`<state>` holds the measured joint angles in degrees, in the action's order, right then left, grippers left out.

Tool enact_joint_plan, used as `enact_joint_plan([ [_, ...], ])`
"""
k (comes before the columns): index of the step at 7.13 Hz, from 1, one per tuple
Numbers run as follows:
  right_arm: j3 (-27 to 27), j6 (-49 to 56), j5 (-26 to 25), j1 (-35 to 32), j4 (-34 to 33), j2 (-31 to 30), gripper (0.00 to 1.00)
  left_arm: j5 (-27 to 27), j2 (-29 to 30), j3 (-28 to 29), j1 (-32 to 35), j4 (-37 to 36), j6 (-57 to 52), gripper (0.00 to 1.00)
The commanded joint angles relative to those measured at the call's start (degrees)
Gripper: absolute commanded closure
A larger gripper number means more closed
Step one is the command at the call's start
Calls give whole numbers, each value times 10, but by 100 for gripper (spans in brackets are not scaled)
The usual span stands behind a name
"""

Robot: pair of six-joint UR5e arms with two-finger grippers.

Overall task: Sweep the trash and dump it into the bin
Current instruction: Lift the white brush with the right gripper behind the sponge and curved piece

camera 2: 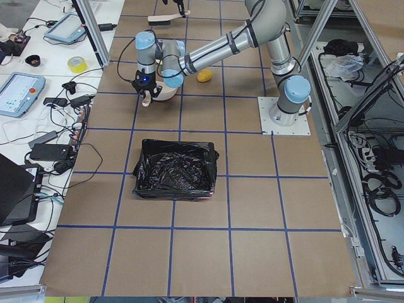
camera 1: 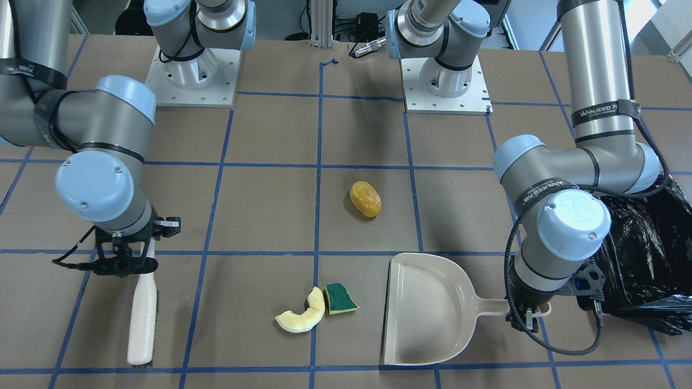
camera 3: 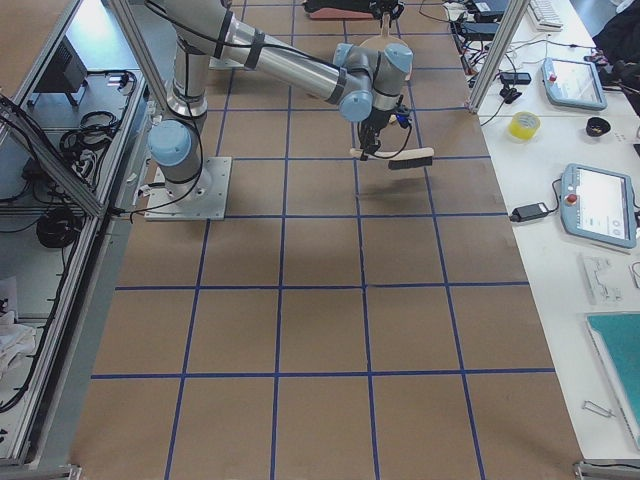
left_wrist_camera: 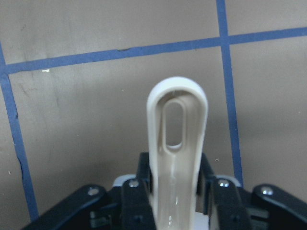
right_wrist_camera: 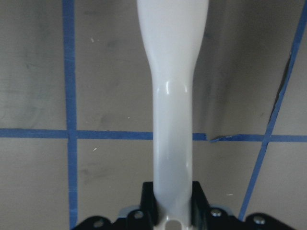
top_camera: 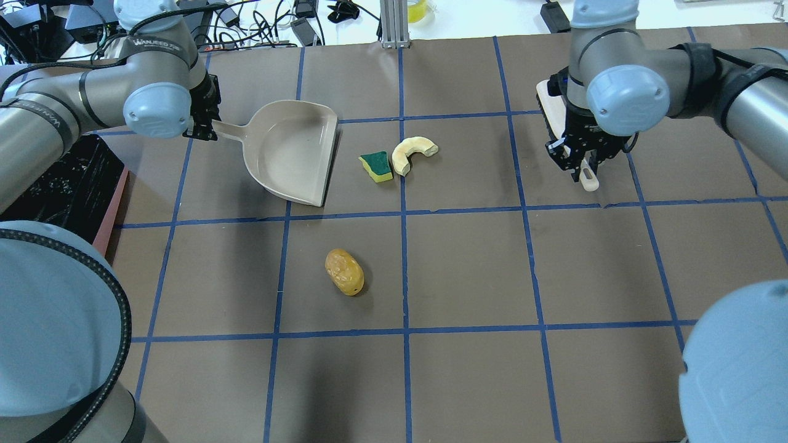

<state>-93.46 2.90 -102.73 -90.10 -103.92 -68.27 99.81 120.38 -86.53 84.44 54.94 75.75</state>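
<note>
beige pan (top_camera: pixel 289 154) is empty, lip open toward the trash, so imo we're at the very start: tools in hand, no sweep made yet. left gripper (top_camera: pixel 200 122) is clamped on the pan's handle, and its wrist cam shows fingers (left_wrist_camera: pixel 143 184) tight on both sides. right gripper (top_camera: pixel 582 161) is closed round the brush (camera 1: pixel 142 319) handle, same story on its wrist cam.

where's the trash? sponge (top_camera: pixel 377 167) is just off the pan's lip. crescent (top_camera: pixel 411 154) is touching it, or as good as, on the side away from the pan. lump (top_camera: pixel 345 271) is apart from both, off the pan's lip corner, robot side. bin (camera 2: pixel 175 169) sits beyond the pan's handle end. brush is well past the crescent from the pan.

nxt move, imo: brush comes round behind the crescent and pushes it + sponge into the pan, w/ the lip kept flat on the table (top_camera: pixel 468 264). lump prob needs its own pass, or the pan re-aimed.

pose: left arm (top_camera: pixel 61 111) and right arm (top_camera: pixel 708 74) both reach out long, wrists turned straight down, grippers upright over the handles. can't tell if the bristles touch the table.
</note>
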Motion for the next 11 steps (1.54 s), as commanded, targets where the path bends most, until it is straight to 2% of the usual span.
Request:
enact_joint_plan([
  [1,2,-165,7,-105,6,-1,87,12,11,2,19,-1,53,100],
  [2,7,-227,23,-142,7,4,87,12,15,2,24,-1,95,100],
  [3,8,-250,72,-151,7,11,87,14,22,1,27,-1,111,100],
  [4,13,-270,108,-151,5,14,87,43,23,1,32,-2,111,100],
  [5,13,-280,121,-154,2,30,87,46,25,2,35,-2,113,100],
  [7,27,-288,181,-156,-1,54,87,46,26,2,35,-2,113,100],
  [8,31,-286,192,-158,-1,65,87,47,26,2,35,-2,113,100],
  [10,35,-285,298,-159,-13,72,87,47,25,2,35,-3,111,100],
  [11,45,-286,331,-163,-15,84,87,48,25,2,35,-3,112,100],
])
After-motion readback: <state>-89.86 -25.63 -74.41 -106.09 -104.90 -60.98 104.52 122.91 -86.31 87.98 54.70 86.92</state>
